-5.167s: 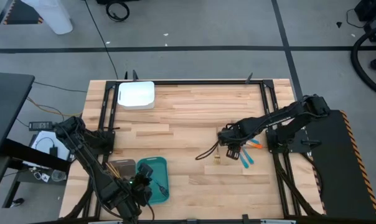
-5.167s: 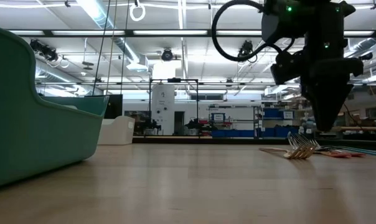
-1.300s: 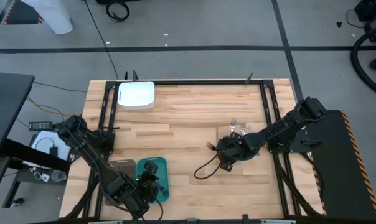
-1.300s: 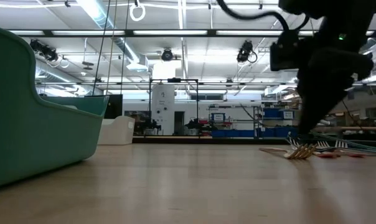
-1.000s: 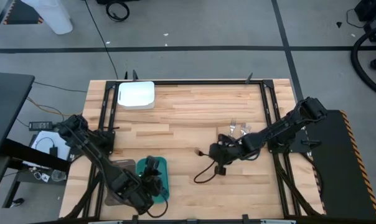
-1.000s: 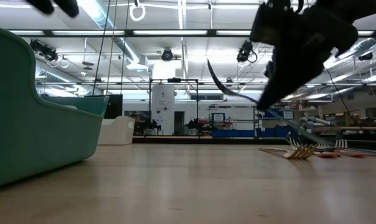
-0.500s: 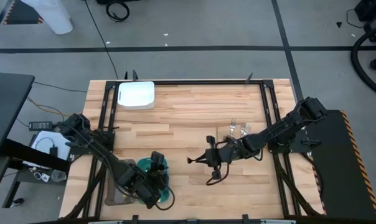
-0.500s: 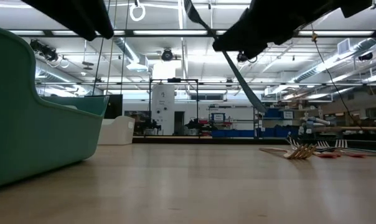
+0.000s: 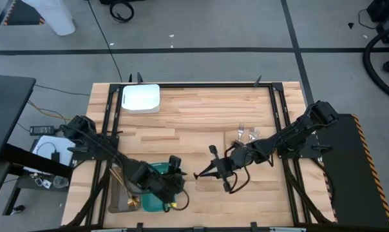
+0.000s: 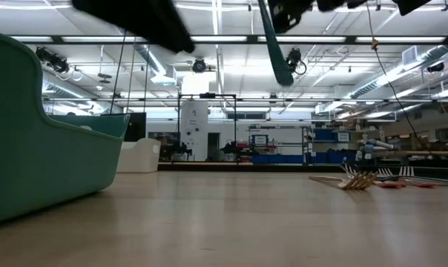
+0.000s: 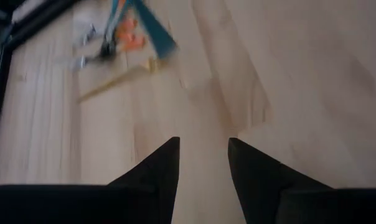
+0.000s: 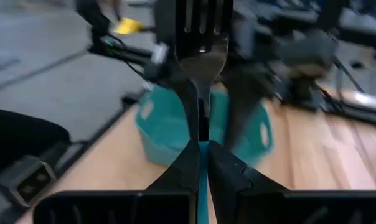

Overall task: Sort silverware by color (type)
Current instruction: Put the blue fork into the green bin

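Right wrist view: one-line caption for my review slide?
Right tool shut on a teal fork, tines forward, pointing toward the teal tray and the left arm beyond.

Trays on wooden table (image 9: 201, 109)

A white tray (image 9: 141, 98) is placed at the far left corner; a teal tray (image 9: 153, 196) and a grey tray (image 9: 119, 200) are set side by side at the near edge.

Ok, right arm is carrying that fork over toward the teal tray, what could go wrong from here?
1. The right gripper pinches the teal fork only by its thin handle near the neck; it could swivel or slip mid-carry.
2. The left gripper sits by the teal tray, close to the incoming fork; the arms may clash.
3. The remaining silverware pile lies under the right arm's path and could get swept.
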Tool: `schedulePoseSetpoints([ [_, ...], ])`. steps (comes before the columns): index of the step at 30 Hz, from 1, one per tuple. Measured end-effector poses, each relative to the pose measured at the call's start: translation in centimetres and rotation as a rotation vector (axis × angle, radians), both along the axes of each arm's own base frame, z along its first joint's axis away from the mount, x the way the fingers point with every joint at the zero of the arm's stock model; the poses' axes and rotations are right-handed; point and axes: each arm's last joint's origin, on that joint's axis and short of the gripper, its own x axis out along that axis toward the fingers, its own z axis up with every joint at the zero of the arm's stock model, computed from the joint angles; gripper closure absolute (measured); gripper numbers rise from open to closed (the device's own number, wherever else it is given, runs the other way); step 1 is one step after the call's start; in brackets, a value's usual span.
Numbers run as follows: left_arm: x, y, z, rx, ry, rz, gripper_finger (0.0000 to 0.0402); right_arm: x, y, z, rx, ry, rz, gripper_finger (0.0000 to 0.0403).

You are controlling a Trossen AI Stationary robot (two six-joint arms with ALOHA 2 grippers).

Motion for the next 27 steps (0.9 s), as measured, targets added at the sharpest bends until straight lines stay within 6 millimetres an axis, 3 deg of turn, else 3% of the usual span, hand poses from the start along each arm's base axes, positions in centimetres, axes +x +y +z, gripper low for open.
schedulePoseSetpoints([
  [11, 3.3, 1.9, 1.9, -0.199, -0.181, -0.107, 0.0256, -0.1, 0.9, 1.9, 0.017, -0.215, 0.194, 0.0376],
  [16, 4.0, 2.2, 2.5, -0.227, -0.235, -0.152, 0.0256, -0.3, 1.3, 2.5, -0.021, -0.304, 0.226, 0.0376],
  [27, 4.7, 2.1, 3.7, -0.35, -0.336, -0.281, 0.0259, -0.3, 1.3, 2.5, -0.061, -0.316, 0.235, 0.0376],
])
